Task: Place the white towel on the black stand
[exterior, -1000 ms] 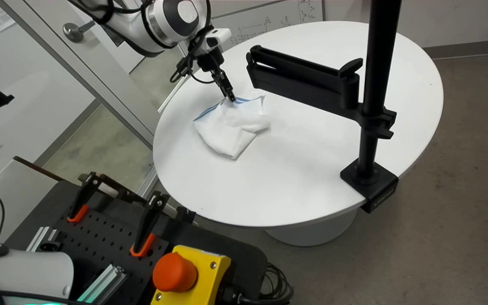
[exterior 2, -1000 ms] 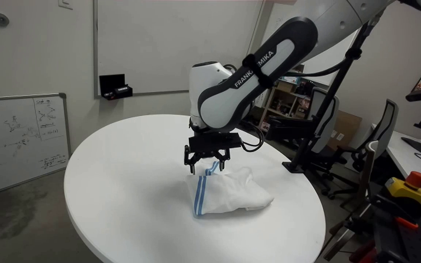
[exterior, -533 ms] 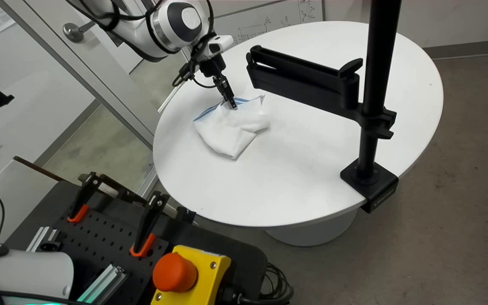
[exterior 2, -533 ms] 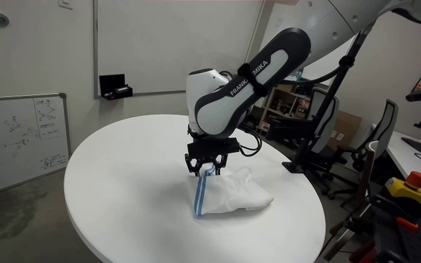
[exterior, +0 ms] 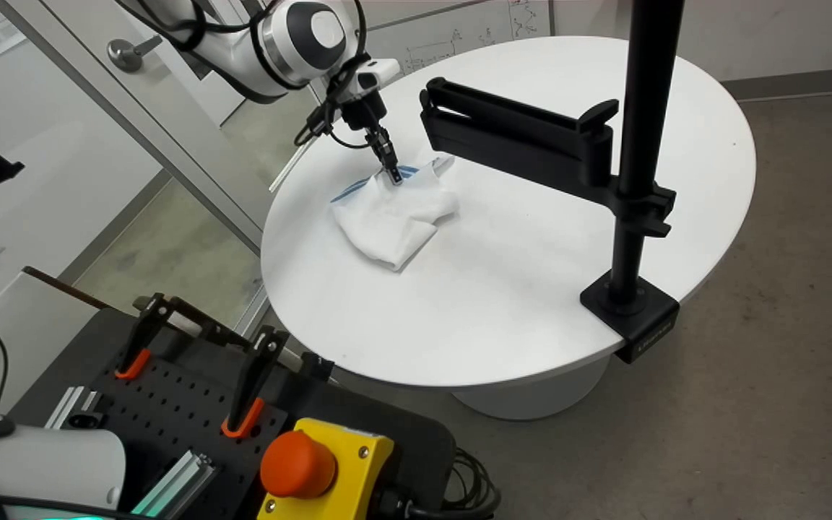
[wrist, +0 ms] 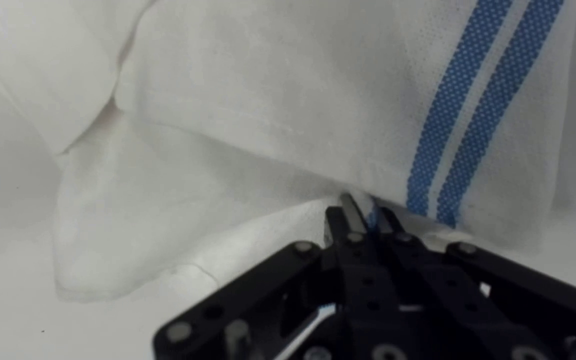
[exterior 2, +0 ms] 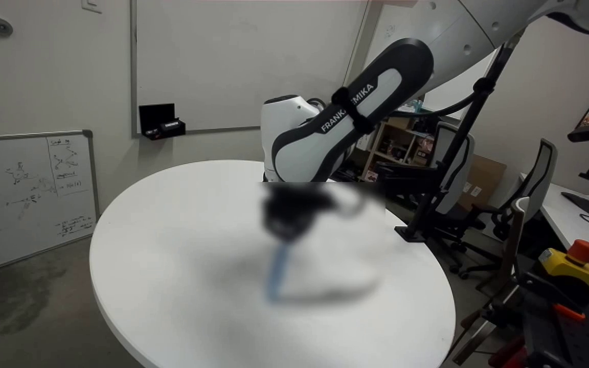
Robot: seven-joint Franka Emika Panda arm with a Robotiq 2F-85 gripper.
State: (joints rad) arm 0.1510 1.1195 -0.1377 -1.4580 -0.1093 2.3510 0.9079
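The white towel (exterior: 394, 224) lies crumpled on the round table, its blue stripes showing along the edge away from the camera. In the wrist view the towel (wrist: 278, 85) fills most of the picture, and a pinched fold with a bit of blue runs between the fingertips. My gripper (wrist: 367, 207) is shut on that fold, pointing down at the towel's striped side; in an exterior view the gripper (exterior: 396, 179) meets the cloth there. The black stand (exterior: 517, 137), a pole with a folded side arm, is clamped at the table edge. Gripper and towel are blurred in an exterior view (exterior 2: 289, 214).
The round white table (exterior: 503, 303) carries both towel and stand. The stand's side arm juts over the table toward my gripper, above the surface. A dark cart with a yellow box and red button (exterior: 322, 469) stands beside the table. Chairs (exterior 2: 450, 168) stand behind the stand.
My gripper has come down onto the towel and its fingers have closed from wide apart, pinching up a fold. The towel's edges have drawn in slightly toward the fingers.
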